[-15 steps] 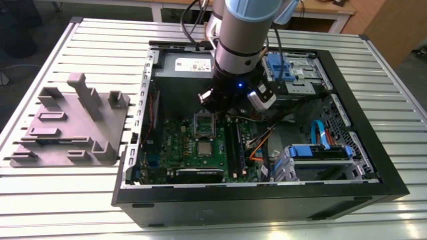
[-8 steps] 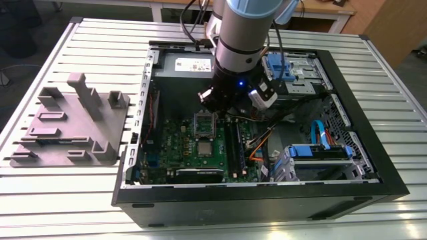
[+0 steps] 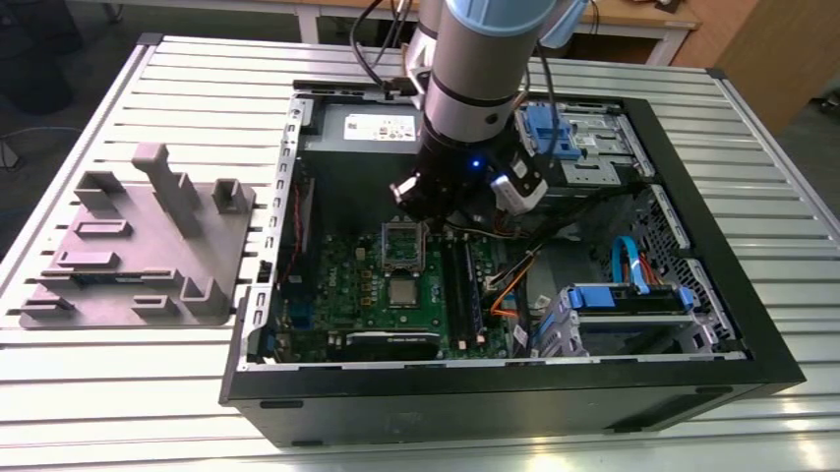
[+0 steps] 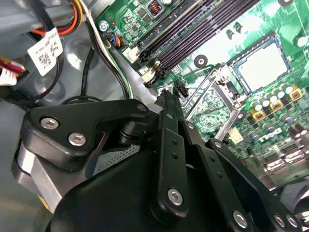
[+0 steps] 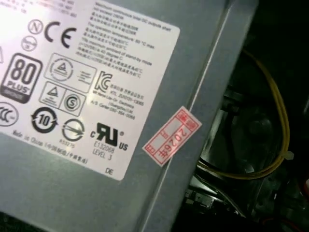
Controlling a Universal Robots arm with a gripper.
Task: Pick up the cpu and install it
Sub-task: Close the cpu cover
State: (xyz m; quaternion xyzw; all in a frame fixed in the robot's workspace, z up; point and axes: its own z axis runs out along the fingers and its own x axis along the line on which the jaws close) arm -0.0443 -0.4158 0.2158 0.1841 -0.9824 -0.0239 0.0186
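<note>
Silver-grey cpu [image 3: 401, 292] near the gripper [image 4: 165, 95], whose jaws meet empty, looks light, stiff, fragile: best held by its edges

Pale silver square cpu [image 3: 403, 291] lies flat in the motherboard socket

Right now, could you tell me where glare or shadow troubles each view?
Exterior view: the table is bright, the motherboard inside the case dim. Second wrist view: glare whitens the motherboard's green. First wrist view: the white label is evenly lit; the yellow cable sits in shadow.
</note>
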